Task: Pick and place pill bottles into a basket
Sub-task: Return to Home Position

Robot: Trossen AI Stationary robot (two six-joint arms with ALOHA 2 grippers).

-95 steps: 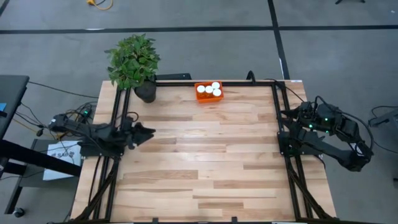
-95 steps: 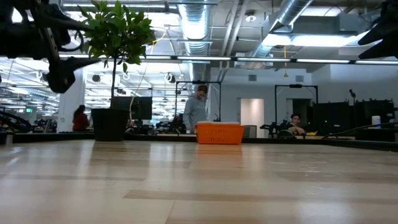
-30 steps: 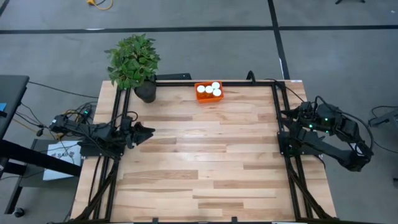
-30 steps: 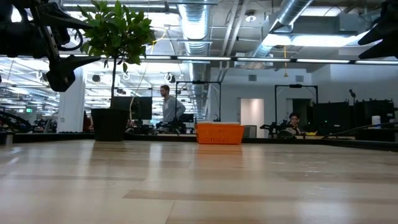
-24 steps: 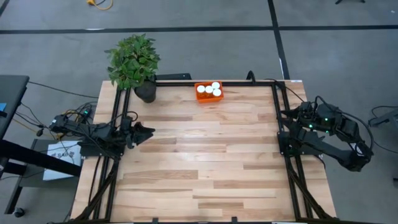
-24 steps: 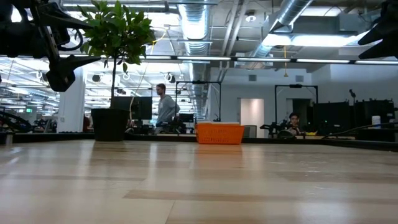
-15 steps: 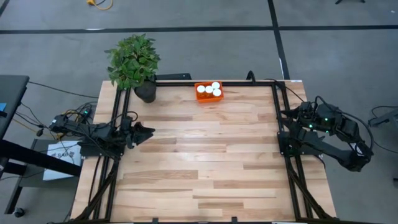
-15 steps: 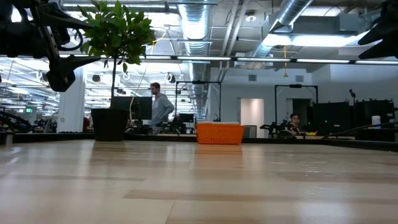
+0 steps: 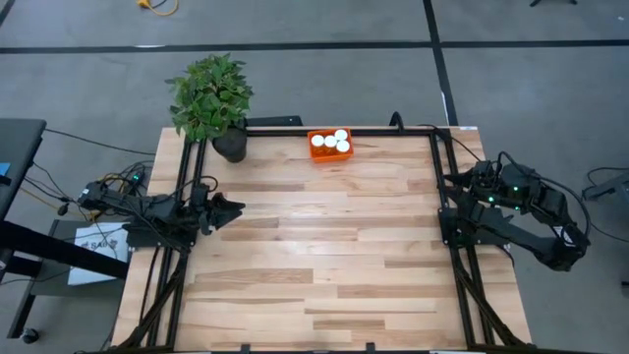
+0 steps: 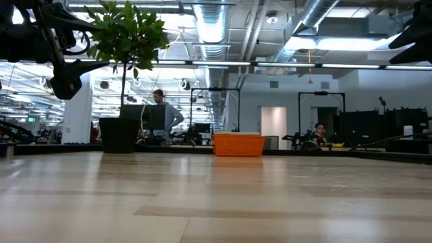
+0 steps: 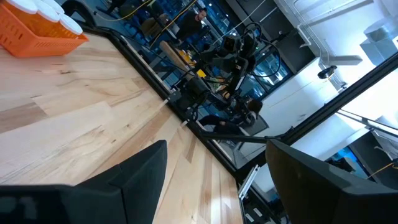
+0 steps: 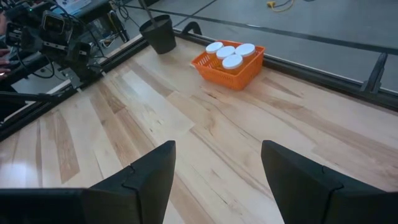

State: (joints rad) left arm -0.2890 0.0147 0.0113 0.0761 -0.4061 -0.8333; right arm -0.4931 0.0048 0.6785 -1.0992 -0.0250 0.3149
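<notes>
The orange basket (image 9: 314,156) stands on the table near the middle of its far edge. Several pill bottles (image 9: 331,140) stand upright inside it, white caps up; the basket wall hides the lower parts of their bodies. The basket also shows in the low view (image 10: 238,145), in the left wrist view (image 11: 31,38) and in the right wrist view (image 12: 231,76), with the caps (image 12: 232,61) above its rim. My left gripper (image 9: 236,207) hangs open and empty over the table's left edge. My right gripper (image 9: 449,182) hangs open and empty over the right edge. Both are far from the basket.
A potted plant in a black pot (image 9: 230,147) stands at the far left corner, left of the basket. Black frame rails (image 9: 444,197) run along the table's left, right and far edges. Bare wood (image 9: 324,246) lies between the arms. People show in the room behind the table (image 10: 160,118).
Both arms, the basket and the bottles have kept still. A person in the room behind the table has walked toward the potted plant's side of the low view.
</notes>
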